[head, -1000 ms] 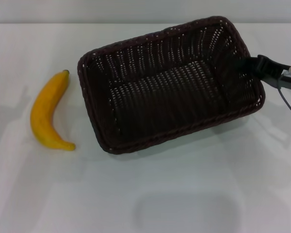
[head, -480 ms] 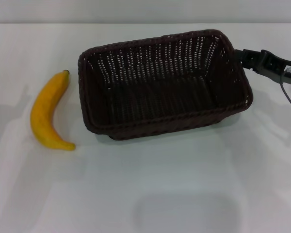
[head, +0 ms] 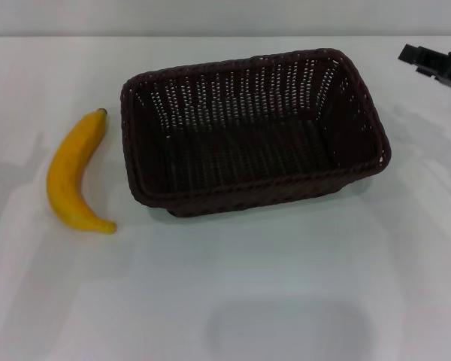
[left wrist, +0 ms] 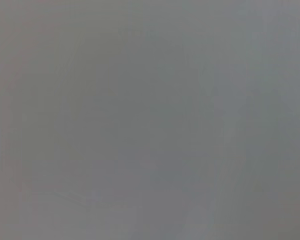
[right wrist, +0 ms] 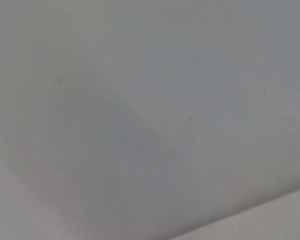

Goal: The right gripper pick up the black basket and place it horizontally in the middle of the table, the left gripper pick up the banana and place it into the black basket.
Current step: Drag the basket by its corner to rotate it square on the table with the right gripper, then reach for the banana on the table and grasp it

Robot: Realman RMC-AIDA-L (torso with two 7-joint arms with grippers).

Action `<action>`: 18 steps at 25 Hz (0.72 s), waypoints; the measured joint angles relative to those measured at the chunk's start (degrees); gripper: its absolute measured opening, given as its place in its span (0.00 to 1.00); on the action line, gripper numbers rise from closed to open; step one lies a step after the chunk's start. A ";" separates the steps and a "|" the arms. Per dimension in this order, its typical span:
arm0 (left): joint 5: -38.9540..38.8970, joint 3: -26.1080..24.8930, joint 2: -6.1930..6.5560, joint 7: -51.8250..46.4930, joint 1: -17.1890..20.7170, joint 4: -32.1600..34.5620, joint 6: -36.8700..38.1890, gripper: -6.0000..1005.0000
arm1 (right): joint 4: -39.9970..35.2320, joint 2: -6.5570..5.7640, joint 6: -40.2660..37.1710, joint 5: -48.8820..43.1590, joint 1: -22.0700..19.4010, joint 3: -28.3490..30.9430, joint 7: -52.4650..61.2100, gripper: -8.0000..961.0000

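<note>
Black basket (head: 252, 131) flat mid-worktop (head: 286, 286), banana (head: 74, 174) beside it, right end effector (head: 434, 63) apart, grip state unclear

A plain white bench (head: 233, 301) is filling almost the whole head view, smooth and bare-surfaced. Soft, even light is falling across it, leaving faint grey shadows along its left side and near its front edge. Behind its far edge a pale grey wall (head: 210, 16) is running straight across the top.

One banana (head: 73, 175), one black basket (head: 252, 131).
</note>
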 joint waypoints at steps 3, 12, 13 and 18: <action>-0.05 -0.03 0.00 -0.02 -0.38 -0.74 0.09 0.87 | 0.46 0.01 2.46 1.70 -0.06 0.01 -5.80 0.49; -0.08 0.24 -0.06 -2.24 -0.97 -1.21 0.11 0.87 | 0.57 0.13 15.25 12.52 0.24 0.85 -33.98 0.71; -0.08 0.26 -0.07 -2.65 -1.10 -1.19 0.11 0.87 | 0.66 0.12 15.82 13.59 0.41 1.35 -36.26 0.71; -0.08 0.28 -0.23 -3.65 -1.81 -1.01 0.79 0.87 | 3.81 0.17 17.12 20.98 1.72 6.30 -49.03 0.71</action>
